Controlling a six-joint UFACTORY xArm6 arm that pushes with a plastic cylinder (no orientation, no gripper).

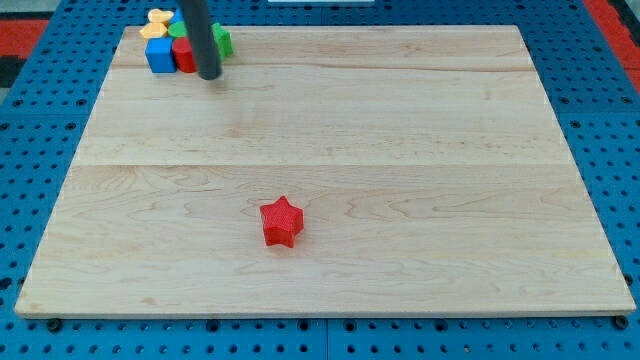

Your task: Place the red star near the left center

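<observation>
Red star (pixel 282 222) sits below board (pixel 320 170) centre, slightly toward the view's left, well short of the board's left-centre edge. Nothing done yet, by my read. My tip (pixel 209 74) holds nothing, moving near the board's top-left corner beside the block cluster: blue cube (pixel 159 55), yellow block (pixel 157 22), green block (pixel 222 41). Full push left remains.

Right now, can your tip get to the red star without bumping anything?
Probably yes. My tip is at the view's top left beside the clustered blocks, and the red star lies alone toward the bottom centre, with only bare board between us.
</observation>
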